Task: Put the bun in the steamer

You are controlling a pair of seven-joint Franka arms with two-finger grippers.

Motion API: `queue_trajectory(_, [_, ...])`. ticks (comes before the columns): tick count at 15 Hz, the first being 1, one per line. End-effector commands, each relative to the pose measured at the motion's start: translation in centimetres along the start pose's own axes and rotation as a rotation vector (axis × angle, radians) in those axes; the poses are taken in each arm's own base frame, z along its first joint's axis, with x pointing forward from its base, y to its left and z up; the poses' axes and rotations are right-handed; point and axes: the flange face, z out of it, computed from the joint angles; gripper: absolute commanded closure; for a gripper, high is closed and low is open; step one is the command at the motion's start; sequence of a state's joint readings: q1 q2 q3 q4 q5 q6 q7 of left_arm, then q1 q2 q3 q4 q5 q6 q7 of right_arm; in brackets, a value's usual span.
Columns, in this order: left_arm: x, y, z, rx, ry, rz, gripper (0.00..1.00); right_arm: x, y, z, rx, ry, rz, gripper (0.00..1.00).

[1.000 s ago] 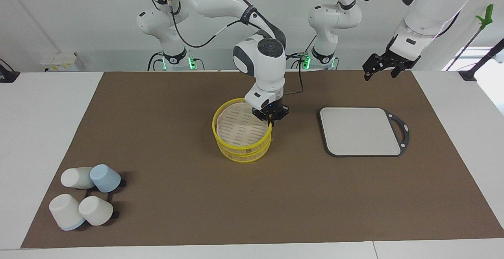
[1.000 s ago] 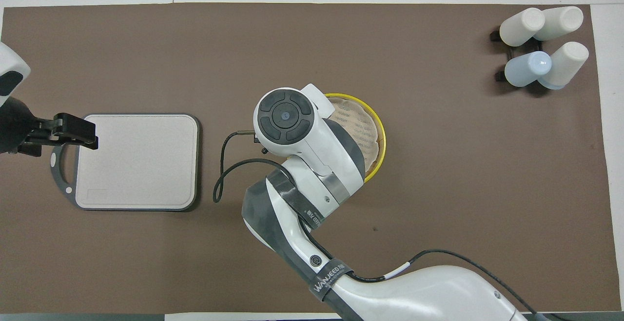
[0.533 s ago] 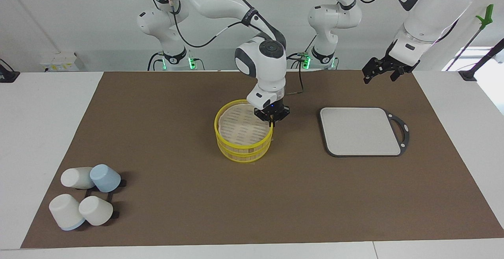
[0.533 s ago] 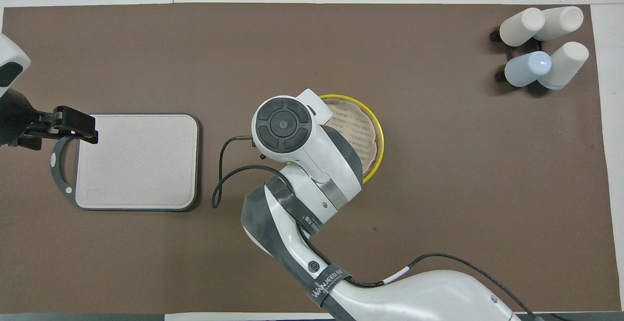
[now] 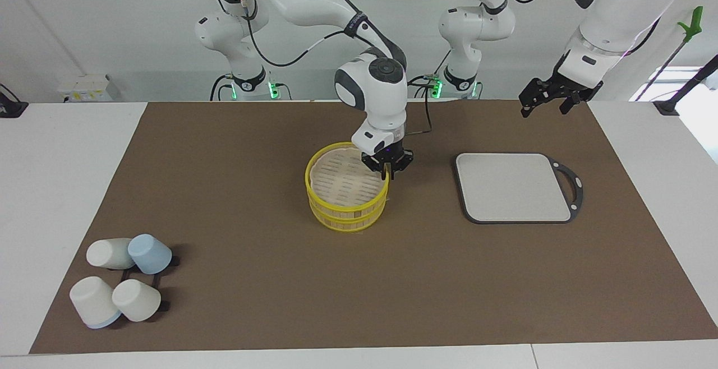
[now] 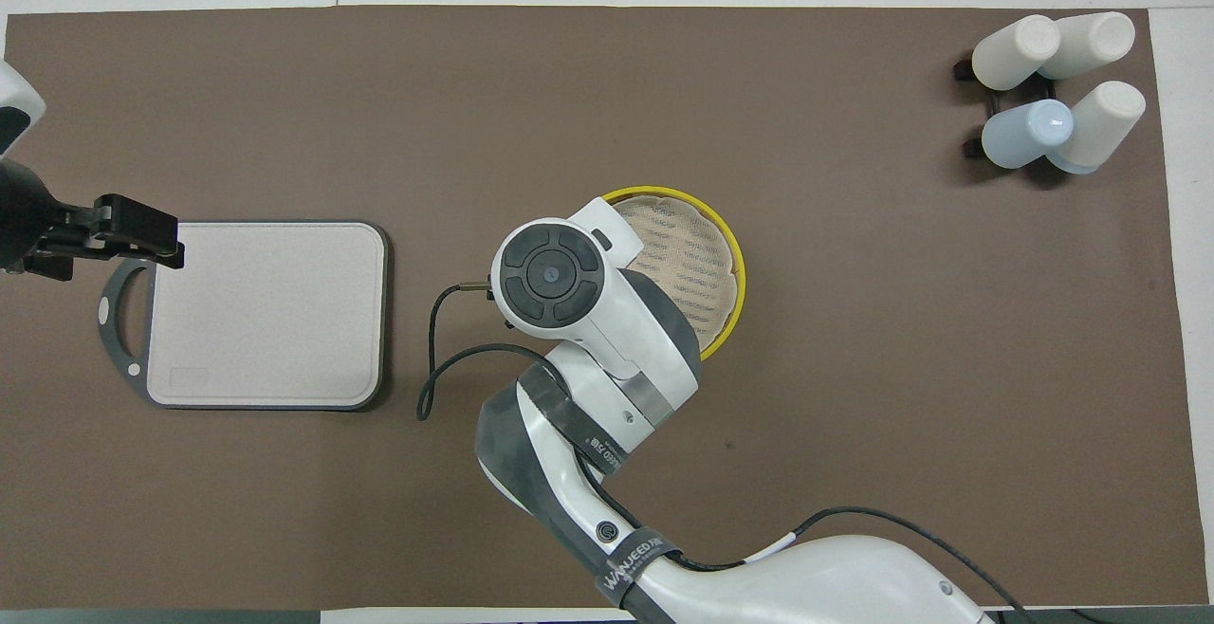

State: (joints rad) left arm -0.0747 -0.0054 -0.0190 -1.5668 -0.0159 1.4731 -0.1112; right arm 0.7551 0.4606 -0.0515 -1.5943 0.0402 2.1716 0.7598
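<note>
Right hand (image 5: 386,174) is seen opening at the rim of the round yellow-rimmed bamboo steamer lid (image 5: 345,176). Left hand (image 5: 547,97), released, hangs over the brown counter mat (image 5: 252,133).

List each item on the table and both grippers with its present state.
steamer: lid on top, level
right gripper: at the lid's rim
left gripper: open, raised, waiting
cutting board: flat, bare
cups: four, tipped on a rack
bun: not in sight

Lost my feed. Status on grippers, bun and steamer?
Right gripper at the steamer rim, on the cutting board side. Left gripper waits above the mat. No bun in sight. Nothing in the way.
</note>
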Motion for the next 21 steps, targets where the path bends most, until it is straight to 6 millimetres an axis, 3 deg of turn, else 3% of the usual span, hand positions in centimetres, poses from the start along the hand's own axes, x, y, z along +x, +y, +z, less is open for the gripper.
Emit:
queue_trajectory(1, [0.3,-0.2,-0.6,-0.016,0.007,0.022,0.00,0.5,0.7,-1.7,0.012,0.028,0.026,0.00])
queue_trajectory(3, [0.3,-0.2,-0.5,-0.016,0.007,0.033,0.00,2.4,1.4,-4.1,0.009,0.039,0.041,0.00])
queue_trajectory(6, [0.3,-0.4,-0.6,-0.018,0.023,0.054,0.00,6.5,6.1,-9.7,-0.038,0.049,0.044,0.00])
queue_trajectory(9, [0.4,-0.4,-0.6,-0.018,0.024,0.054,0.00,10.4,15.9,-15.6,-0.060,0.037,-0.014,0.00])
queue_trajectory(11, [0.3,-0.4,-0.6,-0.018,0.024,0.054,0.00,11.5,21.8,-18.5,-0.075,0.010,0.037,0.00])
queue_trajectory(13, [0.3,-0.5,-0.5,-0.018,0.023,0.054,0.00,11.4,27.6,-21.7,-0.091,-0.032,0.104,0.00])
queue_trajectory(15, [0.4,-1.1,-0.4,-0.020,0.021,0.042,0.00,10.2,32.1,-23.9,-0.109,-0.105,0.050,0.00])
queue_trajectory(19, [0.3,-0.8,-0.4,-0.020,0.023,0.047,0.00,8.7,38.8,-27.3,-0.104,-0.159,0.011,0.00])
queue_trajectory(21, [0.4,-0.9,-0.5,-0.021,0.024,0.044,0.00,8.4,40.9,-28.5,-0.079,-0.155,-0.060,0.00])
